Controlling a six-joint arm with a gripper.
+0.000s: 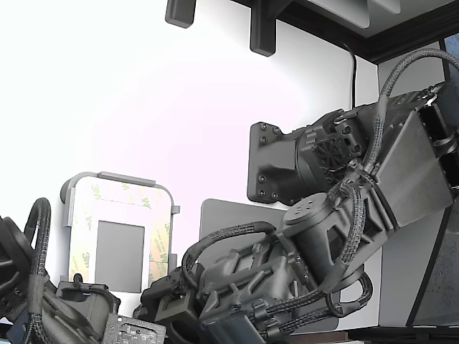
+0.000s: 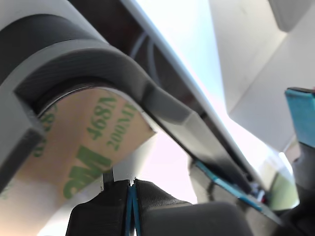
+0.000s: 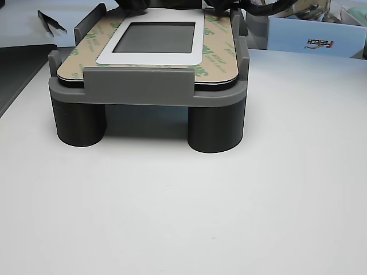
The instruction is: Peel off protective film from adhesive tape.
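Observation:
The adhesive tape forms a frame on a white plate [image 3: 198, 48] around a small grey rectangle [image 3: 157, 37]. Cream protective film [image 3: 215, 54] printed with green 3M logos covers the tape and lies flat. In the wrist view a rounded corner of this film [image 2: 83, 147] shows at the lower left. My gripper [image 2: 132, 189] is shut, its black fingertips [image 2: 157, 194] meeting right at the film's edge. Whether any film is pinched between them cannot be told. In the exterior view the film [image 1: 159, 236] frames the rectangle and my arm [image 1: 251, 279] reaches toward the plate's near right corner.
A grey holder [image 3: 137, 94] on round legs carries the plate, with raised rim walls [image 2: 162, 105] around it. A second dark arm [image 1: 43, 301] sits at the exterior view's lower left. Tweezers [image 3: 51, 22], a dark mat [image 3: 17, 66] and a white box [image 3: 321, 40] lie behind the holder.

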